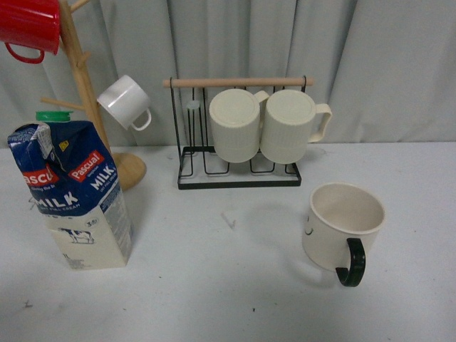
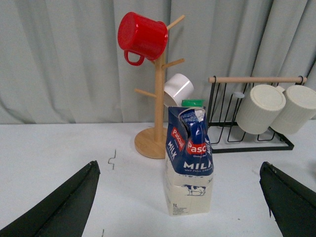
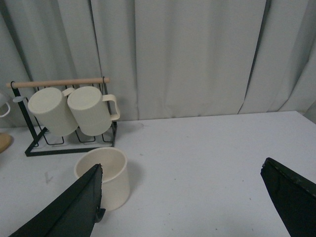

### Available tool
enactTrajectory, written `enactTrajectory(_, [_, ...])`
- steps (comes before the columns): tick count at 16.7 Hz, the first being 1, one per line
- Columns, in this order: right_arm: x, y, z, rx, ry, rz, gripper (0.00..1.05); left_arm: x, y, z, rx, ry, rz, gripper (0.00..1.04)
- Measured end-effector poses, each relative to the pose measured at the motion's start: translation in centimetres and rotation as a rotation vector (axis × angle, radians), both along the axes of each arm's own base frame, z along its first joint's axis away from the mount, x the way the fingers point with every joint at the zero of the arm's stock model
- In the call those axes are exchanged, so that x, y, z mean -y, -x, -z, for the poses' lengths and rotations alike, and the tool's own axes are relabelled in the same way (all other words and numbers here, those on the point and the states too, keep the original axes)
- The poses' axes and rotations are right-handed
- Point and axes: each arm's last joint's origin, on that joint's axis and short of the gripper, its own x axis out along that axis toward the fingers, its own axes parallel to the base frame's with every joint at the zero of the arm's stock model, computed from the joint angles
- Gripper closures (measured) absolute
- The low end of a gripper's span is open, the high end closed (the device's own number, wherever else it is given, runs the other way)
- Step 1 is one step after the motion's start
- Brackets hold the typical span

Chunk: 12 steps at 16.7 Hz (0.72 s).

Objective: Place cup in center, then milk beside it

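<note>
Front view, left to right.

1. Glossy red metal mug: hanging at the upper left corner on a pale wooden mug tree.
2. Tall gable-top milk carton, dark blue above, cream below, green cap: standing upright on the white tabletop at the left of the frame, just in front of the tree's round base.
3. Small white mug: hanging tilted on a lower peg of the tree.
4. Black wire rack with a wooden top bar: standing at upper centre, carrying two ribbed cream mugs side by side.
5. Wide smooth cream cup with a black handle: sitting upright at the lower right, mouth up, handle pointing at the bottom edge, well apart from the carton.

My left gripper: fingers spreading wide, holding nothing, the carton standing ahead of the gap.
My right gripper: fingers likewise wide apart and empty, the cup showing partly behind one finger.
</note>
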Motion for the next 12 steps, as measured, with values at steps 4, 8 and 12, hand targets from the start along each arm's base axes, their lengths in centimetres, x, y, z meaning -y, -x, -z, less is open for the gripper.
enactTrajectory(4, [-0.7,-5.4,-4.7,-0.056,-0.092,-0.206,0.06,0.0,0.0,0.0,0.000,0.000,0.000,0.07])
enactTrajectory(8, [-1.8,-17.0,-6.4,-0.236,-0.229,-0.120,0.06,0.0,0.0,0.0,0.000,0.000,0.000,0.07])
enactTrajectory(12, [-3.3,-24.6,-3.0,-0.581,-0.345,-0.055,0.06,0.0,0.0,0.0,0.000,0.000,0.000,0.07])
